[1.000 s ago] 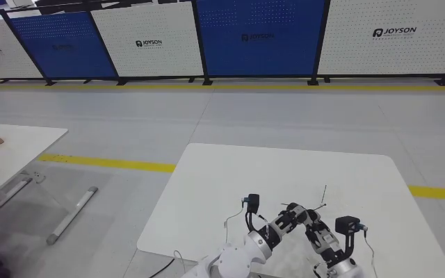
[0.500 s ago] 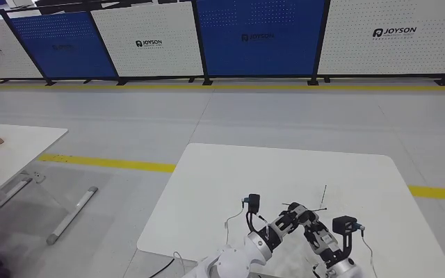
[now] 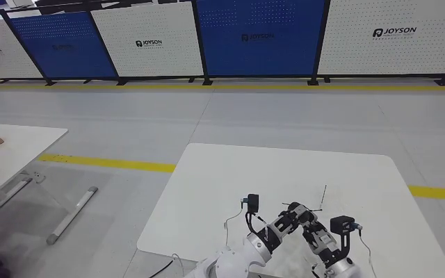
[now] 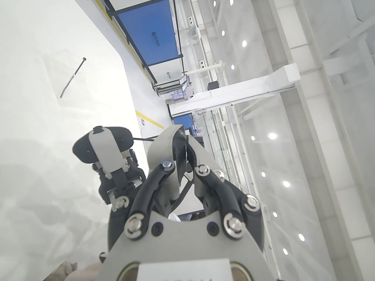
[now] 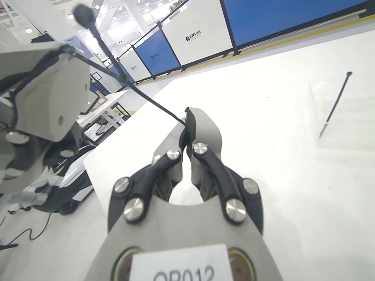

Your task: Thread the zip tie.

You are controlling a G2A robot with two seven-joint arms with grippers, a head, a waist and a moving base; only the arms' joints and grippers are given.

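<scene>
A black zip tie is held in the air between my two grippers, its head at the upper end. My right gripper is shut on the strap's lower end. My left gripper is shut on a black strap of another tie, and its finger sits close beside the strap. In the top view both grippers meet over the table, with the tie sticking out sideways. Whether the tail is through the head cannot be told.
A third black zip tie lies flat on the white table, a little beyond the grippers. Blue and white partition panels stand far behind on the floor.
The right arm's wrist has edged slightly toward the left arm. The grippers stay together on the ties; the spare tie has not moved.
</scene>
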